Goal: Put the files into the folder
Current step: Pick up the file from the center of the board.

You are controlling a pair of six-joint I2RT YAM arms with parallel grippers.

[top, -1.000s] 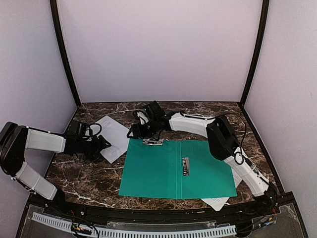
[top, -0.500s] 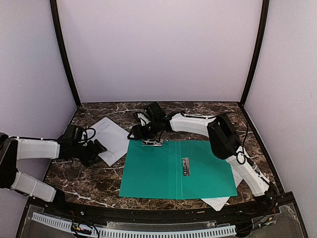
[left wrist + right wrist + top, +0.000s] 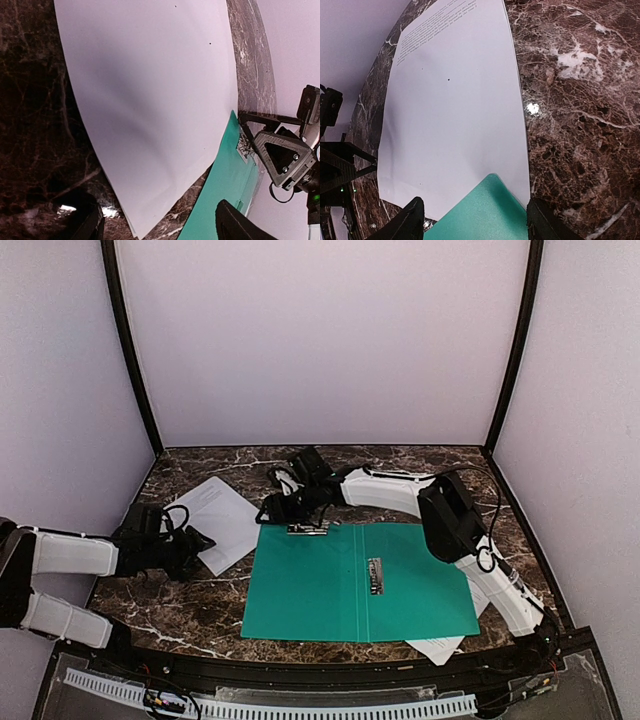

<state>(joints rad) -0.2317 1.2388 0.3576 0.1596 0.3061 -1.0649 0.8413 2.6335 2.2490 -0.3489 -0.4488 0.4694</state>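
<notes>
Dark marble desk (image 3: 420,465).

Green folder (image 3: 310,585) lies open flat at desk centre, toward the near edge, spine running front to back.

Left sheet (image 3: 222,515): white, flat on the desk at the left, skewed, just beside the folder's back-left corner. In the right wrist view that corner overlaps the sheet's edge. Print shows at the sheet's far end.

Right sheet (image 3: 440,648): mostly under the folder's near-right corner, with only a white corner and a strip along the right edge sticking out.

Left tool (image 3: 200,543): low over the desk at the left sheet's near-left edge and pointing at it. Jaws wide, nothing in them. In the left wrist view the sheet's near corner points down between the two fingers (image 3: 85,225). Can't tell if they touch the paper. It is well apart from the right sheet.

Right tool (image 3: 280,507): at the folder's back-left corner, arm reaching across the back of the desk. Jaws wide. In the right wrist view the green corner sits between the fingers (image 3: 412,220), with the left sheet just beyond. No grip seen, and contact with the folder can't be told.

Clip (image 3: 375,575): metal, on the folder's spine at mid-length.

Metal bar (image 3: 308,528): small, on the folder's back edge, just beside the right tool.
</notes>
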